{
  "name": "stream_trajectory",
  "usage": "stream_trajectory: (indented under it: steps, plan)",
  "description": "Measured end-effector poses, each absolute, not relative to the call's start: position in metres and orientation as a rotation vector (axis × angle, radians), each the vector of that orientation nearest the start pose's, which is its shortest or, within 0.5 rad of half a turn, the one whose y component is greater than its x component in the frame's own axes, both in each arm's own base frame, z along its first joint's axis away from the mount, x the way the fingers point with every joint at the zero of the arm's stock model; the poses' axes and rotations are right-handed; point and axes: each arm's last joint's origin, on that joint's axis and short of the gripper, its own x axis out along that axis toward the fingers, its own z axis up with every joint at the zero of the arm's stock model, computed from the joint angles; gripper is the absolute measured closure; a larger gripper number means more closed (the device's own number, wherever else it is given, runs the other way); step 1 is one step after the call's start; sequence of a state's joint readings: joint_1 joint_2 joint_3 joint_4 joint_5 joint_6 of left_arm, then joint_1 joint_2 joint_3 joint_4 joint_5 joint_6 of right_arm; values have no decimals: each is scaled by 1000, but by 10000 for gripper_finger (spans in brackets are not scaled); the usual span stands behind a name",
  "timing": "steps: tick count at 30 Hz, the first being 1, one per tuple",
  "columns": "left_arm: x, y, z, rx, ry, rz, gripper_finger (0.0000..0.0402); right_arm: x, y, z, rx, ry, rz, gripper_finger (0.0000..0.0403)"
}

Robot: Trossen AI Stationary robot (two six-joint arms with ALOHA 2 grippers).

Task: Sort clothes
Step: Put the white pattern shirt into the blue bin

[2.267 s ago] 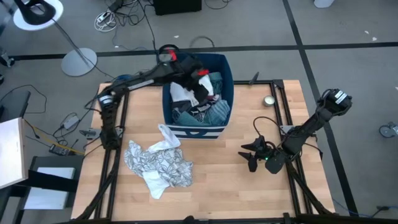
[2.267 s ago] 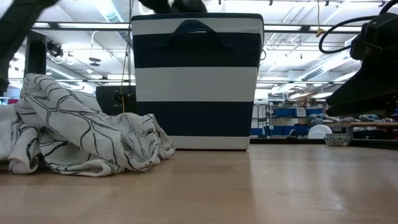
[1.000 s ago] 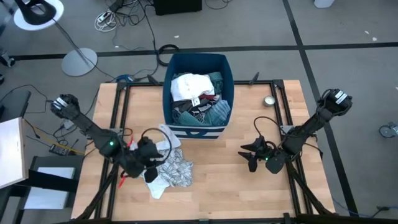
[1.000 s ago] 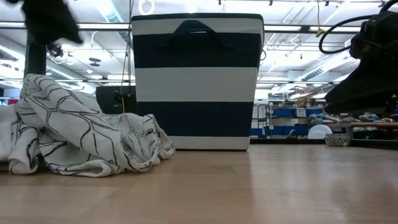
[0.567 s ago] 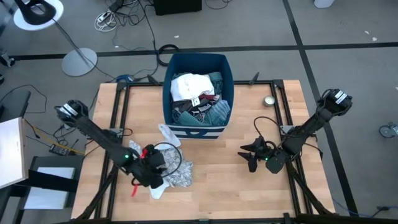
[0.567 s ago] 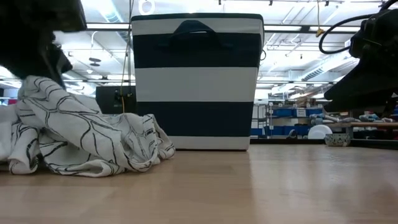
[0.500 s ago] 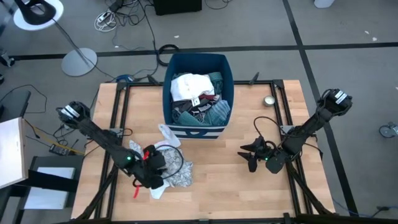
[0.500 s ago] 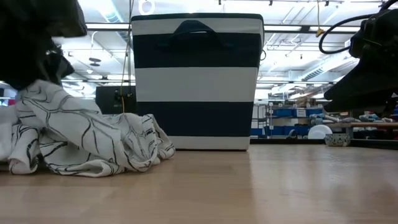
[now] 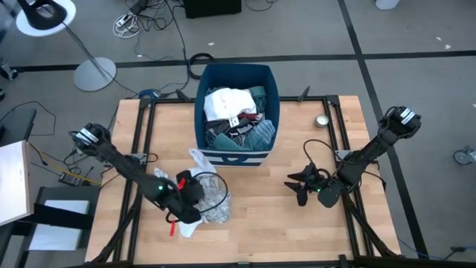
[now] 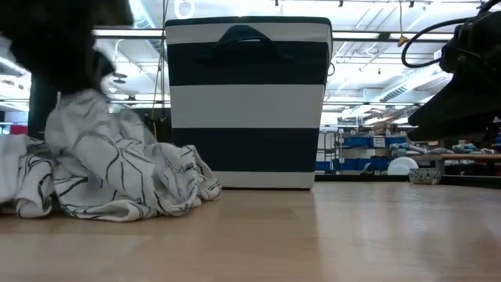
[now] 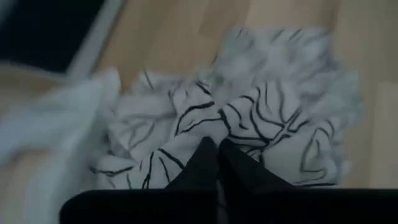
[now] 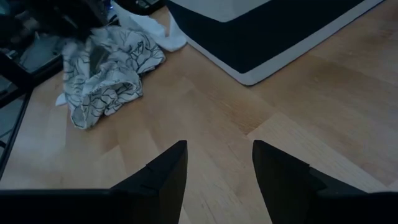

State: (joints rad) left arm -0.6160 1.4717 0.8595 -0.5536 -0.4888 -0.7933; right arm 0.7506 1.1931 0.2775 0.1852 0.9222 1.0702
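Note:
The black-printed white garment (image 9: 208, 201) lies heaped on the table in front of the dark blue, white-striped bin (image 9: 236, 155). My left gripper (image 9: 195, 190) is down on the heap's middle, shut on it, its fingertips together in the left wrist view (image 11: 217, 149). The bin holds more clothes: a white piece (image 9: 227, 100), teal-blue cloth (image 9: 260, 134) and some black cloth. My right gripper (image 9: 297, 186) hangs open over bare wood to the right of the bin, its fingers apart (image 12: 217, 174). My left gripper pinches a raised fold of the printed garment (image 11: 211, 127) between its two shut fingers, slanting down from above on the table's left side. In the low view the cloth's peak (image 10: 82, 102) is drawn up under the gripper. The lower folds (image 10: 133, 196) rest on the table.
A small round tin (image 9: 321, 120) sits at the far right of the table. A small red strip (image 9: 172, 225) shows beside my left arm's wrist. Dark rails run along the table's left and right sides. Bare wood lies between the heap and my right gripper.
My left gripper has gone toward the table's near edge and down onto the printed garment. The garment's top has been gathered into a peak and drawn rightward, while its lower folds have stayed on the table.

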Motion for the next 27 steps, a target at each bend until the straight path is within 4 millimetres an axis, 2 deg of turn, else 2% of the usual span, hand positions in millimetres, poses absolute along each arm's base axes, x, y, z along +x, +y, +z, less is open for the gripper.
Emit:
stream_trajectory:
  steps: [3, 14, 19, 27]
  plan:
    - [228, -141, 224, -64, 914, 268, 398, 150, 108, 134, 504, 337, -390, 220]
    - [251, -123, 393, 142, 541, 211, 401, 150, 108, 134, 502, 331, -397, 220]
    - [254, -95, 451, 206, 384, 248, 401, 150, 108, 134, 502, 331, -397, 220]
    - [257, -40, 524, 236, 91, 394, 401, 150, 108, 134, 501, 330, -397, 220]
